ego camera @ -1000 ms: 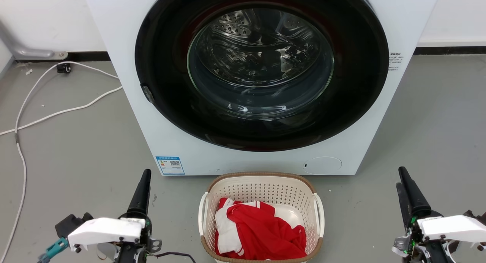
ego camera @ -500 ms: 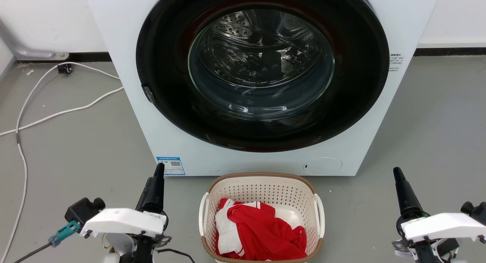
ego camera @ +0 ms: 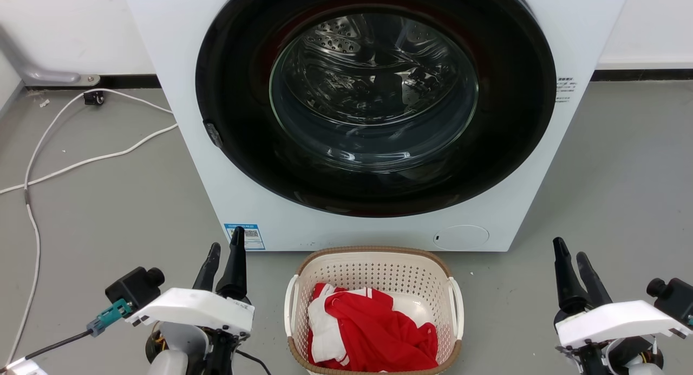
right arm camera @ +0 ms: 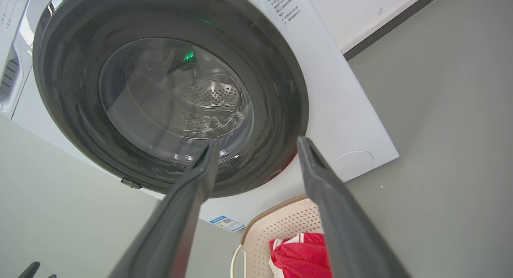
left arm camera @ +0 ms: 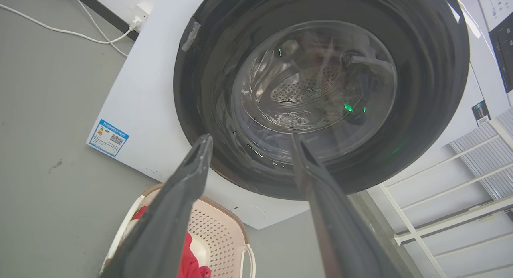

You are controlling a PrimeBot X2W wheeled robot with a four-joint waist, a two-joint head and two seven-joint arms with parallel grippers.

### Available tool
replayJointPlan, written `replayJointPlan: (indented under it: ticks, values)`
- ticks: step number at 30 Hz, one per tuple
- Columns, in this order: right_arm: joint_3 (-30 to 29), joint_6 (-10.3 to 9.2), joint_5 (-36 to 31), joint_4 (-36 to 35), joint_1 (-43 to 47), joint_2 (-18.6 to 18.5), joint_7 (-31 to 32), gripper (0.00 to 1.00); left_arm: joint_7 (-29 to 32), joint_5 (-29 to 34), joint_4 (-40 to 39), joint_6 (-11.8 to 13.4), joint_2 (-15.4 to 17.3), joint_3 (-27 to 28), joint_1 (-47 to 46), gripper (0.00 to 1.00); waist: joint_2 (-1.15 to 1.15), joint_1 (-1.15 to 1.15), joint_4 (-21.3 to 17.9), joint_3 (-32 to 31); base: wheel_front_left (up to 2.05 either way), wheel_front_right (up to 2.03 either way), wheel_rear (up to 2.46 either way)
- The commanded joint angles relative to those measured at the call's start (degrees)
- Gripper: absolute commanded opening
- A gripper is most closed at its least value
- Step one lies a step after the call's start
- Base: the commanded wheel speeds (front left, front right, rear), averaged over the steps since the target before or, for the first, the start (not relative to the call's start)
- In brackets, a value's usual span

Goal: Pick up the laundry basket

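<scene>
Cream perforated laundry basket (ego camera: 373, 275), brown-rimmed, upright on floor.

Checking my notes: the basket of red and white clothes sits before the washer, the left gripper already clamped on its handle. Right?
No. The head view shows the left gripper open, beside the laundry basket and clear of its handle. The rest is right.

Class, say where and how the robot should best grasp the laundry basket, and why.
Probably by its two side handles: the left gripper on the left handle, the right gripper on the right handle, each from its outer side. They bow out from the laundry basket, leaving finger gaps, and both open grippers flank it.
</scene>
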Motion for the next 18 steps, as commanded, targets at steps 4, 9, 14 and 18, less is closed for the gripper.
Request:
replayJointPlan:
  ticks: [4, 9, 14, 18]
  values:
    - [0.32, 0.01, -5.09, -0.11, -1.53, 0.01, -1.33, 1.0, -1.29, 4.63, -0.03, 0.42, 0.15, -0.67, -1.9, 1.0, 0.0, 0.0, 0.08, -0.05, 0.0, 0.0, 0.0]
    - [0.5, 0.01, -8.83, 0.54, -1.67, 0.04, -2.14, 1.0, -2.12, 8.02, 0.58, 0.69, 0.13, -1.23, -2.14, 1.0, 0.0, 0.0, 0.14, -0.11, 0.0, 0.0, 0.0]
    - [0.64, 0.01, -12.43, 1.31, -1.91, 0.06, -2.93, 1.0, -2.93, 11.36, 1.12, 0.97, 0.12, -1.76, -2.44, 1.0, 0.0, 0.0, 0.22, -0.15, 0.0, 0.0, 0.0]
    - [0.77, 0.01, -16.65, 1.98, -2.13, 0.08, -3.84, 1.0, -3.89, 15.14, 1.68, 1.36, 0.09, -2.18, -2.84, 1.0, 0.0, 0.0, 0.32, -0.2, 0.0, 0.0, 0.0]
